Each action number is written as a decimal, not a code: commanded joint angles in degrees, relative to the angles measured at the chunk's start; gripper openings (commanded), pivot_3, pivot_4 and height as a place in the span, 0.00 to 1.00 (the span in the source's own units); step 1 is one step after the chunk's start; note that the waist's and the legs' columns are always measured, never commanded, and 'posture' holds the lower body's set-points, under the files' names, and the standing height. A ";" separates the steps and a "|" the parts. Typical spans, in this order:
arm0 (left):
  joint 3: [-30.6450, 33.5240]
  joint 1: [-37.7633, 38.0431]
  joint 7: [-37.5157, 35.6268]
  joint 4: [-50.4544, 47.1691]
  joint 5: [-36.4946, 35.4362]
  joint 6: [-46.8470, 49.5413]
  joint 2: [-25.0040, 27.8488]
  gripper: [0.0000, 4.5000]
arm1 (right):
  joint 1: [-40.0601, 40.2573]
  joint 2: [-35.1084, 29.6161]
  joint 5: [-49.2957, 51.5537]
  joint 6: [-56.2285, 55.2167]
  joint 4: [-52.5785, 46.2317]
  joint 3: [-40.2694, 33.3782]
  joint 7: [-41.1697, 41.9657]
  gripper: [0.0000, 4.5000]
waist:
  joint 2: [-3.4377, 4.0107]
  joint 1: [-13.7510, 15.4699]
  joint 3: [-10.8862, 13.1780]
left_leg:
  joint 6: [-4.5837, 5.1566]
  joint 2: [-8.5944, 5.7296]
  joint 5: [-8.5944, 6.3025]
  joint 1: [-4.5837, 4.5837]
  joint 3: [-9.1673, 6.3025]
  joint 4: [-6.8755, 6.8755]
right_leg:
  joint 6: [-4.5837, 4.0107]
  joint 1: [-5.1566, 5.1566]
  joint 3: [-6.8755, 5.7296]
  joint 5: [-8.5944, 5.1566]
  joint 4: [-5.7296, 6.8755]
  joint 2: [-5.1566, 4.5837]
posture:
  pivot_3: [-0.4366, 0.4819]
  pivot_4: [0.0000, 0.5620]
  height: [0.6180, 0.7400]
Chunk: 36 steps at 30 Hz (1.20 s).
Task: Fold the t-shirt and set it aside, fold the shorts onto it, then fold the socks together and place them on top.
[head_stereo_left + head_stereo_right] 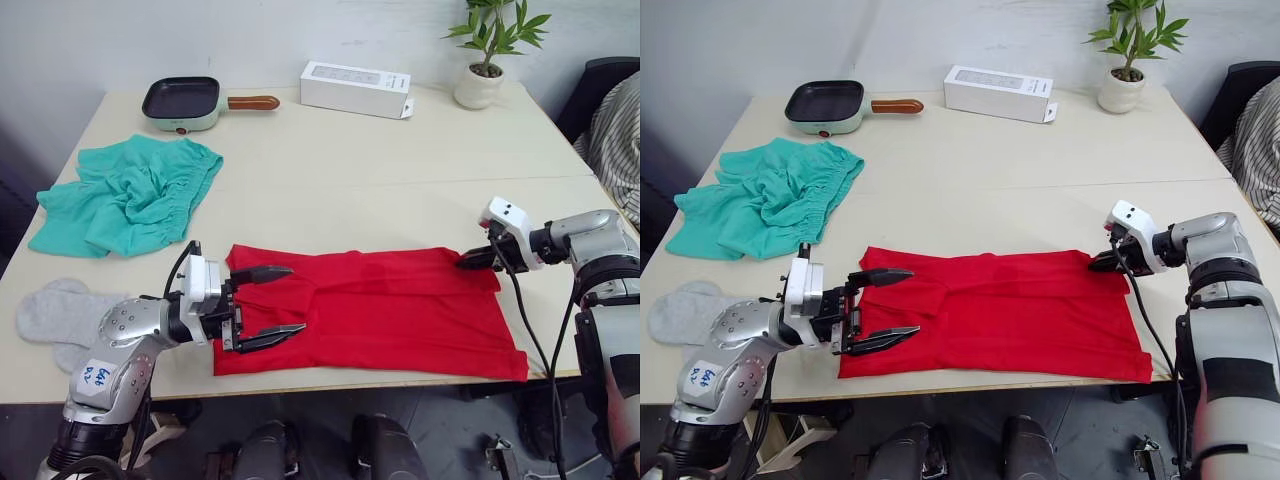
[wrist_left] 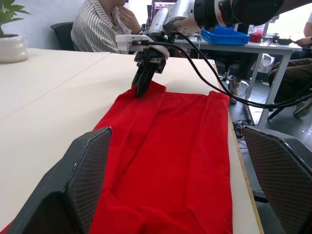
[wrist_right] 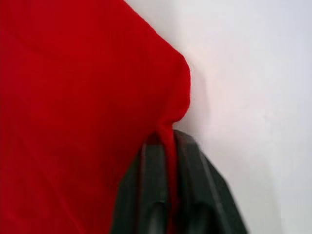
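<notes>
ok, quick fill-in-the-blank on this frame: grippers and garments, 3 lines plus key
1. The right gripper is shut on a corner of the ____.
2. The left gripper hovers over the shirt's other end with its fingers ____.
3. The shorts lie crumpled just in front of the ____.

Missing words: t-shirt; open; pan

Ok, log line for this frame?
stage: shirt fold | left gripper: open over shirt | right gripper: pinching shirt corner | shorts, socks: untouched

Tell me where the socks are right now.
In the head view, the socks lie at the table's near-left corner, just in front of the shorts and left of the t-shirt, untouched.
</notes>
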 commanded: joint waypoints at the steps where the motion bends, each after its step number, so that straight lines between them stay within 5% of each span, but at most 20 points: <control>1: 0.99 -1.06 2.37 0.54 1.41 -2.63 -1.44 1.00 | -2.33 -0.63 -1.05 -2.50 0.16 -0.71 -5.84 0.01 | 0.00 0.04 0.00 | 0.00 -0.01 0.00 0.00 0.00 0.00 | 0.00 0.00 0.00 0.00 0.00 -0.01 | 0.48 0.27 1.00; 10: 2.32 -1.64 9.61 2.45 4.44 -6.10 -5.04 1.00 | -5.13 4.76 -0.97 -8.83 1.56 -5.19 -34.60 0.01 | 0.00 -0.87 0.00 | -0.06 0.02 0.01 -0.02 0.00 -0.07 | 0.00 -0.04 0.00 0.00 0.02 0.02 | 0.48 0.27 1.00; 16: 2.32 -3.12 13.01 4.43 7.29 -7.21 -5.74 1.00 | -5.06 7.10 0.25 -8.70 2.30 -7.32 -38.45 0.01 | 0.00 -0.93 0.00 | 0.01 -0.01 0.07 -0.02 0.04 -0.06 | 0.00 -0.03 0.00 0.00 0.05 0.06 | 0.48 0.27 1.00; 19: 2.41 -4.91 13.74 6.60 7.71 -5.97 -5.27 1.00 | -5.13 6.00 0.90 -8.08 2.17 -8.18 -36.21 0.15 | 0.00 -0.86 0.00 | 0.04 -0.05 0.09 -0.03 0.03 -0.07 | 0.01 -0.02 -0.02 0.01 0.05 0.16 | 0.48 0.27 1.00; 25: 1.79 -10.47 10.71 14.68 9.79 -6.37 -2.01 1.00 | -5.21 -0.40 4.21 -1.46 0.55 -12.02 -30.59 0.60 | 0.02 -0.68 0.01 | 0.07 -0.09 0.11 -0.05 0.03 -0.11 | 0.02 -0.03 -0.03 0.01 0.03 0.18 | 0.48 0.27 1.00; 30: -1.01 -17.28 5.14 24.70 13.46 -9.74 0.16 1.00 | -4.66 -6.52 8.59 23.06 -4.02 -13.84 -17.85 0.99 | 0.02 -0.85 0.02 | 0.05 -0.06 0.11 -0.02 0.04 -0.14 | 0.02 -0.03 -0.03 0.01 0.02 0.16 | 0.48 0.27 1.00; 33: -3.00 -22.42 1.81 31.60 15.17 -11.74 0.01 1.00 | 6.28 -10.88 14.36 46.18 -24.31 -14.02 -9.98 0.99 | 0.02 -0.23 0.01 | 0.04 -0.04 0.13 -0.04 0.02 -0.15 | 0.02 -0.07 -0.04 0.01 0.01 0.07 | 0.48 0.27 1.00; 36: -4.42 -26.83 0.28 38.17 17.02 -13.49 -1.10 1.00 | 20.63 -12.70 21.48 65.26 -47.88 -20.53 -12.45 0.99 | 0.02 0.62 0.01 | 0.04 -0.01 0.09 -0.10 -0.08 -0.12 | 0.02 -0.08 -0.10 0.01 0.00 -0.02 | 0.48 0.27 1.00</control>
